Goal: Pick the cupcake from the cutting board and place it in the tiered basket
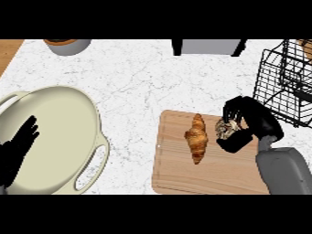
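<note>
My right hand (243, 125) curls around the cupcake (226, 130) on the cutting board (178, 178), beside a croissant (196, 138). The wire tiered basket (290, 87) stands near. My left hand (9, 153) rests open over a cream pan (70, 114).

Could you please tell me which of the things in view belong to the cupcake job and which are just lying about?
Part of the job:
cupcake, with the right hand curled round it
cutting board
tiered basket

Just lying about:
croissant on the board
cream pan
left hand, resting open over the pan
pot at the far edge
</note>
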`<state>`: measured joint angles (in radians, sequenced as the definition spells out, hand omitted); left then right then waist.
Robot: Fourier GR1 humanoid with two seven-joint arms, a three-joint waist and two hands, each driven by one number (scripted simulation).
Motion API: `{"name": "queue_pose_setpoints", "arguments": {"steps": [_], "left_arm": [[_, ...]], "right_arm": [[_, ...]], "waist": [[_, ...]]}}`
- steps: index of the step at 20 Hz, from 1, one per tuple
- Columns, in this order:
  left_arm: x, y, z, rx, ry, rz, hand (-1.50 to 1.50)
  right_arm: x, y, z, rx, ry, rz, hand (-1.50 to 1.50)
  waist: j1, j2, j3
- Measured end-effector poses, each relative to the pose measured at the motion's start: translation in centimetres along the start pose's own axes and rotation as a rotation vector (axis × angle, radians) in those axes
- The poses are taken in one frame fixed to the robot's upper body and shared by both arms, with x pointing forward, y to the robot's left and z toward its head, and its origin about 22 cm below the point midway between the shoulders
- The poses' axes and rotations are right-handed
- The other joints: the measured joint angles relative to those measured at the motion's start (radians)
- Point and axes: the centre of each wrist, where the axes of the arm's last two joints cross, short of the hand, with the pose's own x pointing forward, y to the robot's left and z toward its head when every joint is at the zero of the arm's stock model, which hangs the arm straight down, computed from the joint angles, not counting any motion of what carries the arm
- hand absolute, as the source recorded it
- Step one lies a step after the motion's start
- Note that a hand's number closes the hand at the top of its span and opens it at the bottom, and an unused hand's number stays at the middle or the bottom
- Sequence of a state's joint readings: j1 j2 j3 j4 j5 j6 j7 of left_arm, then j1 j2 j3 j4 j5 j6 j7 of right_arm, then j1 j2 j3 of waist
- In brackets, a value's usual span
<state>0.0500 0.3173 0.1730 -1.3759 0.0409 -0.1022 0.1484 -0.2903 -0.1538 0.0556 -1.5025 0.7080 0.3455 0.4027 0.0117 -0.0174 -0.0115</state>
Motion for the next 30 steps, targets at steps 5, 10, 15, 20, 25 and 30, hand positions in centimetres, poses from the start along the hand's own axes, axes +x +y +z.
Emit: {"name": "queue_pose_setpoints", "arguments": {"steps": [5, 10, 15, 20, 25, 30], "left_arm": [[0.1, -0.1, -0.2, -0.007, 0.004, -0.011, 0.0], [0.6, -0.9, -0.5, -0.024, -0.005, -0.002, 0.0], [0.5, -0.8, -0.7, -0.028, -0.011, -0.002, 0.0], [0.6, -0.2, -0.7, -0.018, -0.01, 0.003, 0.0], [0.8, -0.4, -0.3, -0.01, -0.013, 0.003, 0.0], [0.6, 0.0, -0.3, -0.015, -0.013, 0.007, 0.0]], "right_arm": [[7.1, -1.6, 0.3, -0.358, 0.145, 0.091, 1.5], [14.8, -2.3, 1.4, -0.648, 0.232, 0.122, 1.5], [20.5, -3.1, 1.8, -0.794, 0.194, 0.138, 1.5], [22.2, -5.1, 0.6, -0.87, 0.209, 0.119, 1.5], [20.9, -8.3, -1.8, -0.921, 0.244, 0.093, 1.5], [17.4, -12.0, -4.6, -0.961, 0.281, 0.09, 1.5]], "waist": [[0.008, -0.003, -0.001], [0.021, 0.005, 0.004], [0.022, 0.014, 0.008], [0.012, 0.018, 0.01], [0.008, 0.02, 0.011], [0.005, 0.022, 0.011]]}}
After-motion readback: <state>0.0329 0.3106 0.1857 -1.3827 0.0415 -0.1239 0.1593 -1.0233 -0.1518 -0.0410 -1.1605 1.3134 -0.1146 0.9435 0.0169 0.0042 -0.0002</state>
